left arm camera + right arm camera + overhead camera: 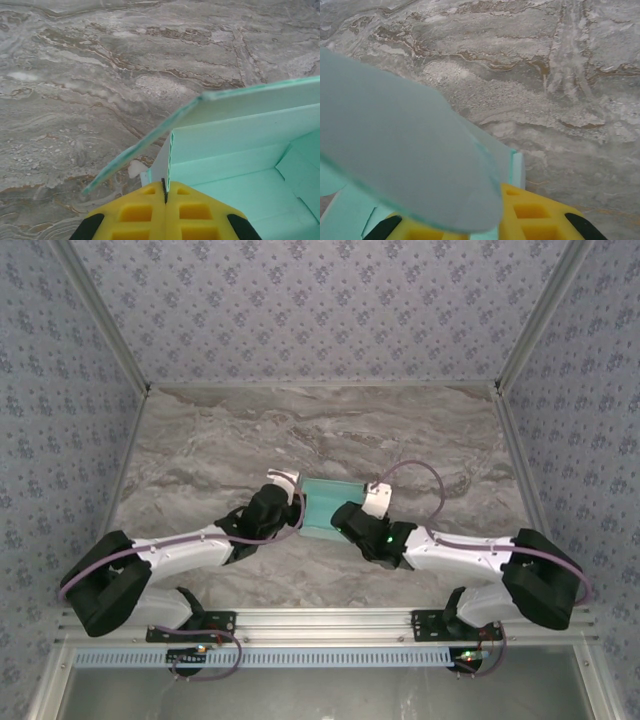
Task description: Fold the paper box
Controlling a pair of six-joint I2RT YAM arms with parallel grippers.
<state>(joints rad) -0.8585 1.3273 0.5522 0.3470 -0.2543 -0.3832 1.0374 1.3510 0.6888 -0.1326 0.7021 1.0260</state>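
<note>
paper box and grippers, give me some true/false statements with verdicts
1. The paper box is between the two grippers, over the marbled table. True.
2. The left gripper is open and clear of the box. False: it is shut on a wall of the box.
3. The box is folded shut. False: the left wrist view looks into its open inside, with a raised flap above.
4. In the right wrist view a blurry flap hides part of the right gripper. True.
</note>
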